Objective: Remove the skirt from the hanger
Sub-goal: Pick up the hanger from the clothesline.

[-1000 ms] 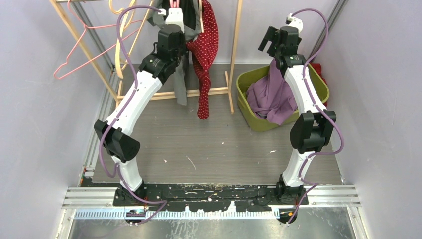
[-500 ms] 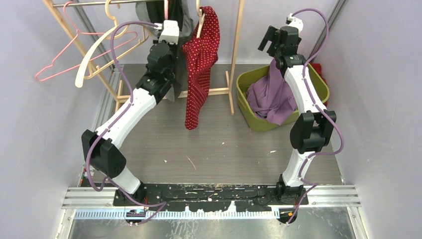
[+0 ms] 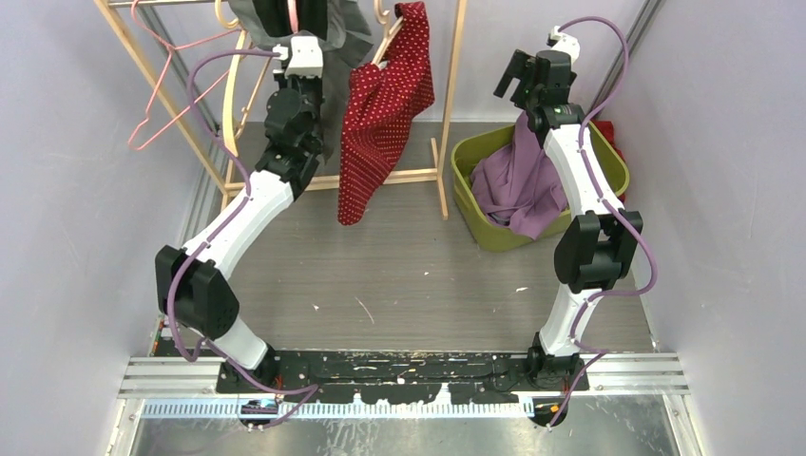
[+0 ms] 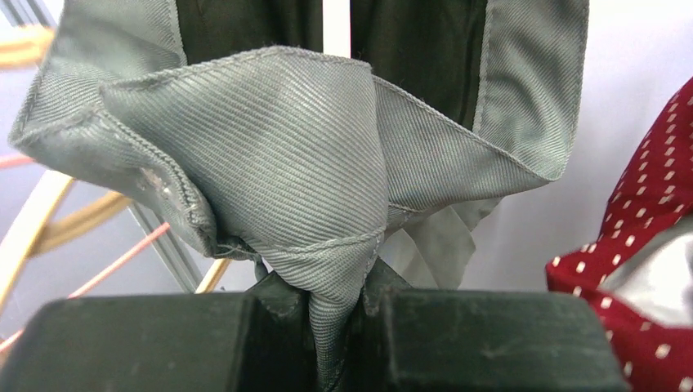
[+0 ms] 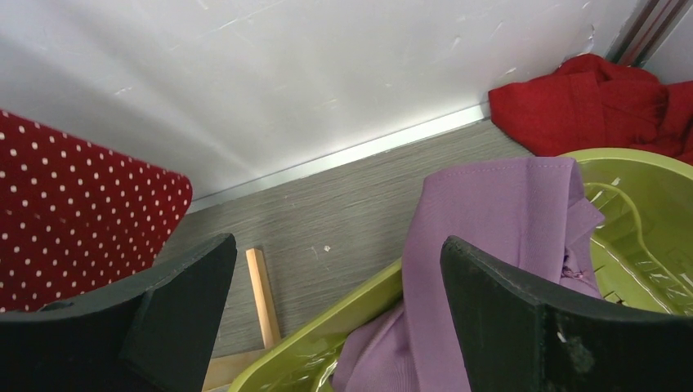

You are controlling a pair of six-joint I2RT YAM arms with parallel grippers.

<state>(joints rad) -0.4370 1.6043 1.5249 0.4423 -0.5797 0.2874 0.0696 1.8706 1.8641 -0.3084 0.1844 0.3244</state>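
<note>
From above, a grey wood-grain floor (image 3: 409, 275) lies between pale lilac walls (image 3: 76, 237). The left claw (image 3: 290, 14) is raised into a light wooden rack (image 3: 447, 104), at the grey twill skirt (image 3: 347, 33) hanging there. A red white-dotted garment (image 3: 380, 114) drapes just to its right, and a pink wire hanger (image 3: 162, 104) hangs to its left. The right claw (image 3: 518, 76) hovers beside a lime-green plastic basket (image 3: 608, 157) holding purple cloth (image 3: 518, 185).

In the left wrist view, the left claw (image 4: 335, 302) is clenched on a fold of the skirt (image 4: 270, 163), which bunches right above it.

In the right wrist view, the right claw (image 5: 339, 278) is spread wide and grasps nothing. Crumpled red cloth (image 5: 605, 106) lies beyond it.
</note>
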